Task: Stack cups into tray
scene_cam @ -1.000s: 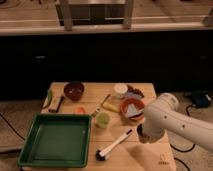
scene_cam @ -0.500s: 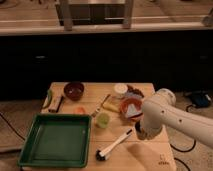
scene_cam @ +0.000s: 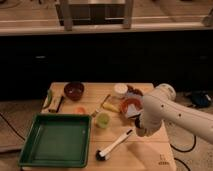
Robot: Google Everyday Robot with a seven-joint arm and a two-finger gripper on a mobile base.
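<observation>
Step in hand reads as the approach to the first cup, with nothing stacked yet. The tray (scene_cam: 31, 145) sits near left on the desk (scene_cam: 147, 156) and has no cup in it. The lime green cup (scene_cam: 103, 120) stands upright mid-desk, just right of the tray's far right corner and apart from it. I can't pick out the dark grey cup. The claw (scene_cam: 140, 130) hangs low over the right half of the desk, right of the green cup and just near of the red-orange bowl (scene_cam: 130, 105), mostly masked by the arm (scene_cam: 167, 110). Its jaws are pinched together and nothing shows in them. Next move, my read: spread the jaws, shift left over the green cup, drop onto its rim, grip, then carry it left into the tray. The white-handled brush (scene_cam: 116, 145) lies diagonally between claw and tray on the near side, so route far of it. The dark red bowl (scene_cam: 74, 90) at far left isn't in play.
</observation>
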